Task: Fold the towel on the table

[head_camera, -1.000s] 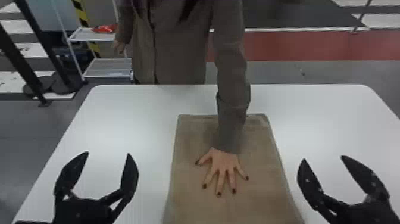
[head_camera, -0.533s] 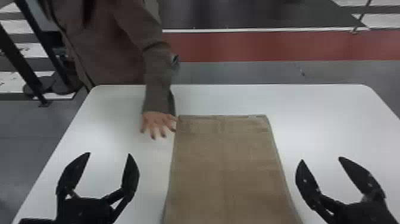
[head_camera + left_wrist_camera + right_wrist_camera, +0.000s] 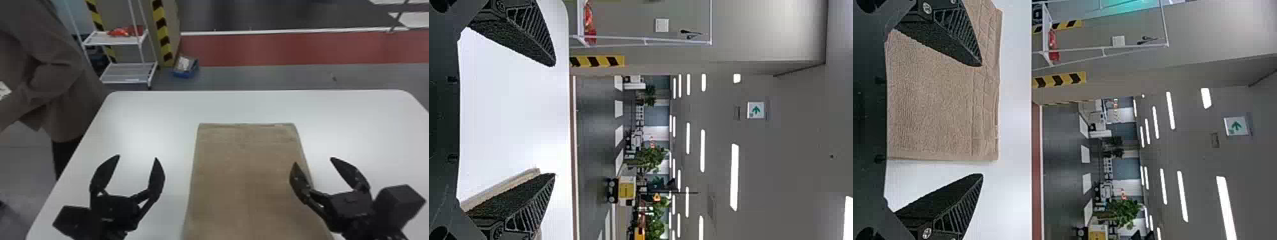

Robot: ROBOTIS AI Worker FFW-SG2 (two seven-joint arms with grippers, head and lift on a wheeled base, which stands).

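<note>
Towel (image 3: 249, 182): we are seeing it lying flat on the white surface (image 3: 159, 111).
Left gripper (image 3: 138, 156): we are holding it wide, left of the towel.
Right gripper (image 3: 313, 160): we are holding it wide over the towel's right edge.

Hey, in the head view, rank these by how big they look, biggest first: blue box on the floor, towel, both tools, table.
Largest to smallest:
1. table
2. towel
3. left tool and right tool, too alike to rank
4. blue box
</note>
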